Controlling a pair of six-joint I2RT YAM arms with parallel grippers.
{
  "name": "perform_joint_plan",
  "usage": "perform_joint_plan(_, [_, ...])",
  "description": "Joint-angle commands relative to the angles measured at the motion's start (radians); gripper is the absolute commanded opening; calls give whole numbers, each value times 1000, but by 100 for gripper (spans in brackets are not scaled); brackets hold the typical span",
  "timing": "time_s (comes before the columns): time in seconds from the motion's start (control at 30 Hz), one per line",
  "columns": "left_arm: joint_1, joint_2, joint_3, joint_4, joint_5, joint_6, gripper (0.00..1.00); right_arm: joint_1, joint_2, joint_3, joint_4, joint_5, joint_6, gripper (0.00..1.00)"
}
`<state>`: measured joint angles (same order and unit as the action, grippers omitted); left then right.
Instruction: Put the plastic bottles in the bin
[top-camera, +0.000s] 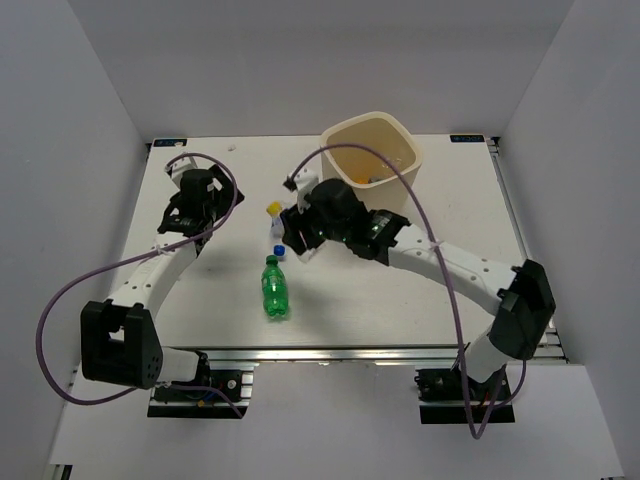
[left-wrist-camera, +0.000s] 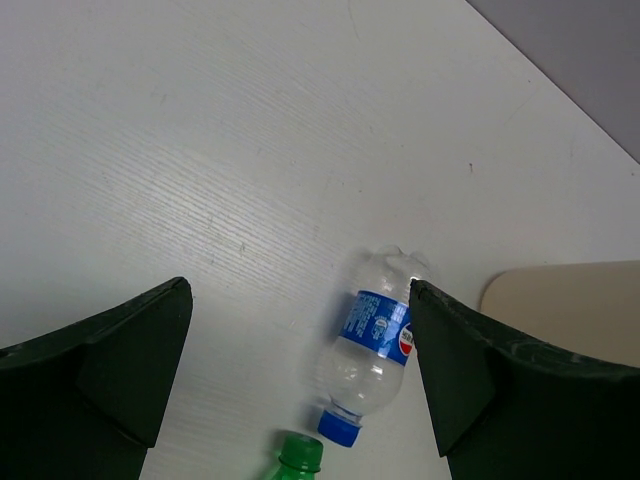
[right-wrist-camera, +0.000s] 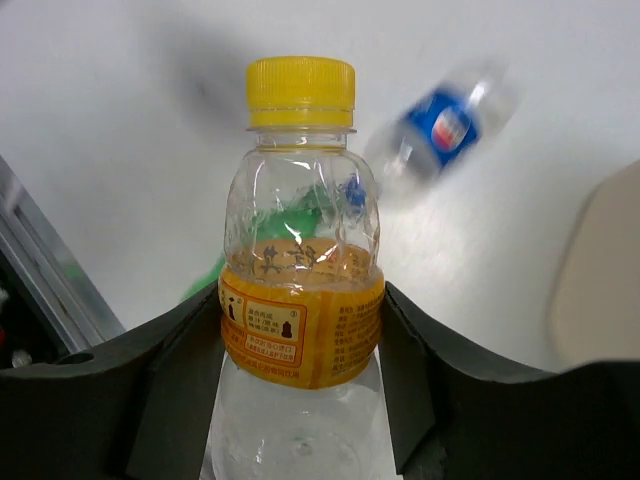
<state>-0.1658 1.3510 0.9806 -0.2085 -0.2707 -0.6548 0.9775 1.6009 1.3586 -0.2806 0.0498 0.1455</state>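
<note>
- The clear bottle with the orange label and yellow cap (right-wrist-camera: 300, 230) is being clamped by the right gripper (right-wrist-camera: 302, 310). One finger is being pressed against each side of the label band.
- This bottle is being held close to the bin (top-camera: 375, 116), on its near-left side. It is being carried clear of the table (top-camera: 470, 200).
- The left gripper (left-wrist-camera: 300, 290) is being held released, with the jaws wide and nothing between them, well to the left of the bin.
- The blue-labelled bottle (left-wrist-camera: 372, 345) and the green bottle (top-camera: 274, 290) are lying on their sides to the near-left of the bin. The green one is lying farther from it.
- The bottle wall is being judged thin and easily crushed. Only enough squeeze to stop slipping is being advised.
- A straight lift is being advised first, high enough for the bottle's base to pass over the bin's rim.
- Travel toward the bin is being advised only after that height is reached, so that the bin is not struck or tipped.
- Release is being advised over the middle of the bin's opening, not at its edge.
</note>
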Motion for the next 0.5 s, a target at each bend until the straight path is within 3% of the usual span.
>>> perform_joint_plan(0.0, [0, -82, -29, -12, 37, -16, 98, -40, -74, 150, 72, 83, -69, 46])
perform_joint_plan(0.23, [-1, -127, -60, -41, 70, -66, 98, -305, -21, 296, 92, 110, -60, 48])
perform_joint_plan(0.33, [-1, -125, -72, -52, 108, -91, 98, -373, 11, 321, 87, 130, -49, 64])
perform_joint_plan(0.37, [-1, -125, -80, -52, 129, -94, 98, -387, 19, 336, 55, 133, -37, 77])
perform_joint_plan(0.4, [-1, -125, -92, -54, 181, -97, 98, -398, 27, 356, 32, 142, -35, 83])
perform_joint_plan(0.47, [-3, -121, -102, -81, 253, -82, 98, -418, 40, 407, -6, 169, -46, 89])
